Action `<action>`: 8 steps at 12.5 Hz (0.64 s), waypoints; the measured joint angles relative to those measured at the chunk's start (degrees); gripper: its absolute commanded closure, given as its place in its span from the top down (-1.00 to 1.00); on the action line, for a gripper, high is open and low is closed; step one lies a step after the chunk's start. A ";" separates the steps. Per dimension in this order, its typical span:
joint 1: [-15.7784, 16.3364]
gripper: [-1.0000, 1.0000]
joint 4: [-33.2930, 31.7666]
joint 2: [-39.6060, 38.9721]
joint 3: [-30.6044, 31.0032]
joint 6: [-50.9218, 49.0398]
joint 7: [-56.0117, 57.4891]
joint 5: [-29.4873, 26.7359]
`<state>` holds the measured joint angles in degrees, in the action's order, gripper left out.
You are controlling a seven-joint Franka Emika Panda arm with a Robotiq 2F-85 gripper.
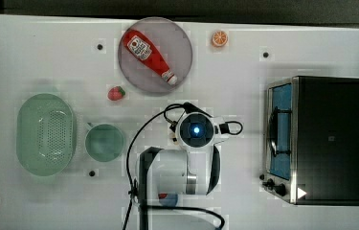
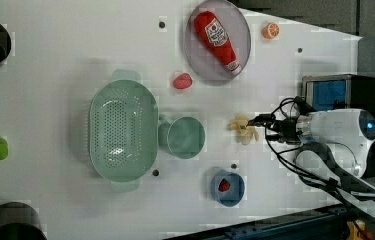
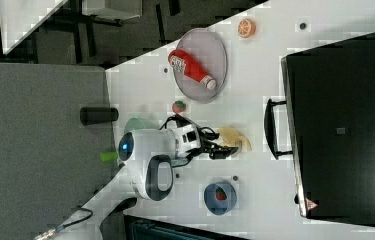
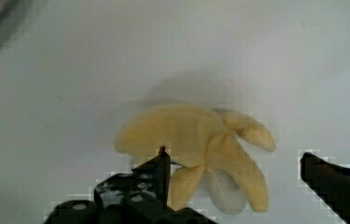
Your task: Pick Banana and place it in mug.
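The task had barely begun. The banana (image 4: 196,149), a half-peeled toy, lay on the white table (image 1: 273,28), well apart from the mug (image 2: 186,137) and untouched. The gripper (image 4: 235,163) hung just above it, jaws spread wide to either side and holding nothing. Gripping, lifting, carrying to the mug and dropping in were all left to do, as I judged.

Counted: one banana, one empty teal mug, one green basket (image 2: 122,130) beside the mug, one plate (image 1: 182,43) bearing one ketchup bottle (image 1: 146,53), one orange slice (image 1: 219,38), two strawberries, one loose (image 2: 182,80) and one (image 2: 223,185) in a blue bowl (image 2: 228,189), and one oven (image 1: 330,139).
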<state>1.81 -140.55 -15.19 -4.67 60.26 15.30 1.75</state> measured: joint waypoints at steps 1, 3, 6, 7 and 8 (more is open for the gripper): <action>-0.34 1.00 0.11 -1.05 0.94 0.34 0.13 0.40; -0.28 1.00 -0.22 -3.68 2.24 3.86 0.42 0.82; 0.06 0.90 -1.12 -6.34 2.96 9.40 0.64 -1.26; 0.03 0.49 -0.56 -7.29 3.28 9.40 0.78 -0.52; 0.10 0.34 -0.67 -7.76 3.17 9.90 0.92 0.82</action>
<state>1.92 -141.23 -22.95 -1.50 70.16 16.23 2.57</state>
